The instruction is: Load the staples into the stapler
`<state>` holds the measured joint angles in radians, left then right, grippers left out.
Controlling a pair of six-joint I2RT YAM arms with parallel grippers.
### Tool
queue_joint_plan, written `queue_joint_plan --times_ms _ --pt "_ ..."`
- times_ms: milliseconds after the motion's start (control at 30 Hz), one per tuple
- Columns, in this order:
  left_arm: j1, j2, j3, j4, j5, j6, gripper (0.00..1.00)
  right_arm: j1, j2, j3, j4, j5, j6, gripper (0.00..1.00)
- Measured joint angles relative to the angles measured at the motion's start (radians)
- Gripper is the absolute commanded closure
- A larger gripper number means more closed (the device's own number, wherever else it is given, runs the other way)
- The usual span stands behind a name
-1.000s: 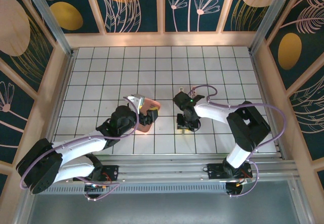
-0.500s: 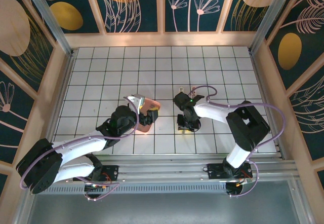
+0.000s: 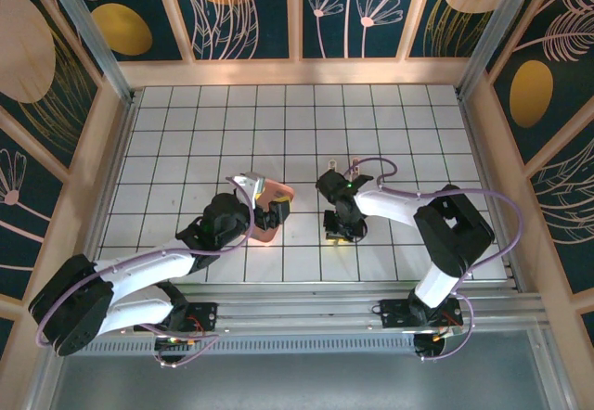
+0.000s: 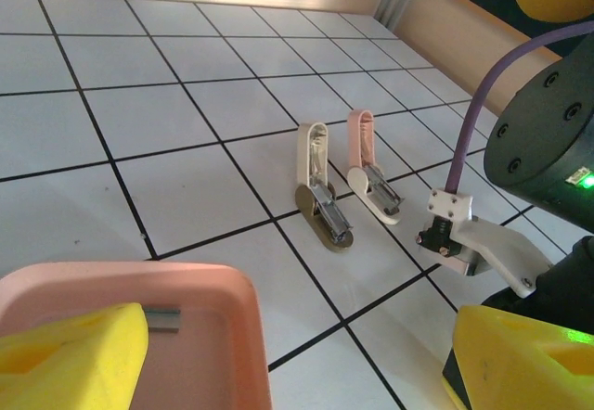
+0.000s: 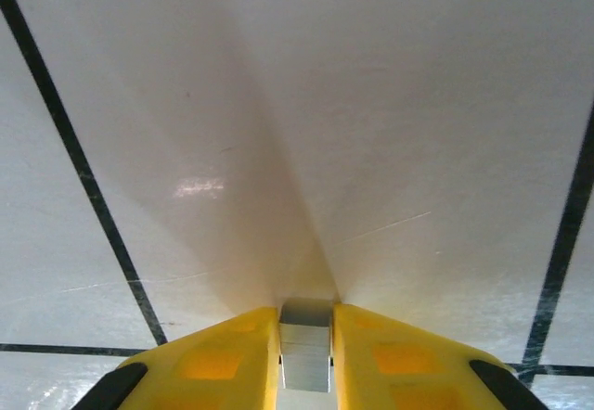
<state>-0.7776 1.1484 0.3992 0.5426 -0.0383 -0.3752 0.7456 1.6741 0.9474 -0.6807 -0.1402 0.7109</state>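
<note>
**A:** Looking at the right gripper [image 5: 306, 331] first, what is it doing?

**B:** It is clamping a staple strip [image 5: 305, 364]. Both yellow fingers [image 5: 223, 354] are pressing against the grey metal's sides, with the tips pointing down at the white tiled table [image 5: 278, 104]. I cannot tell whether the strip is touching the tile. From above, that gripper [image 3: 340, 231] is hanging right of centre, a little in from the near edge.

**A:** And the left gripper [image 4: 299, 340]?

**B:** Its jaws are standing wide apart. The left finger is sitting over the pink tray [image 4: 237, 289], and the right finger is standing well away from the tray's right rim. A second staple strip [image 4: 165, 318] is lying inside the tray, just beside that left finger.

**A:** Where are the staplers sitting?

**B:** The cream stapler [image 4: 314, 164] and the pink stapler [image 4: 364, 150] are standing side by side, both hinged open with their upper arms upright. They are sitting far of the right gripper and right of the tray [image 3: 271, 190].

**A:** How is the room for moving looking?

**B:** White tiles are running openly from the staplers to the far wooden rail [image 3: 297, 73]. The gap between the two grippers is narrow, with the tray's right edge lying near the right arm's black wrist [image 4: 548, 132].
</note>
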Motion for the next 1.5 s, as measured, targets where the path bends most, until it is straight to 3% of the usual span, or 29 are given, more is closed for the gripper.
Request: queue_joint_plan --times_ms 400,600,1000,1500 --pt "0.0 -0.009 -0.001 0.0 -0.005 0.006 0.13 0.005 -0.008 -0.004 0.007 0.011 0.016 0.8" --pt "0.0 -0.009 -0.001 0.015 -0.043 0.003 0.1 -0.008 -0.099 -0.056 0.092 0.07 0.032 0.8" --pt "0.001 0.01 -0.005 0.105 -0.094 -0.038 0.05 -0.21 -0.412 -0.282 0.409 0.161 -0.026 0.81" --pt "0.001 0.061 -0.006 0.112 -0.104 -0.037 0.05 -0.36 -0.315 -0.265 0.55 0.166 -0.259 0.82"
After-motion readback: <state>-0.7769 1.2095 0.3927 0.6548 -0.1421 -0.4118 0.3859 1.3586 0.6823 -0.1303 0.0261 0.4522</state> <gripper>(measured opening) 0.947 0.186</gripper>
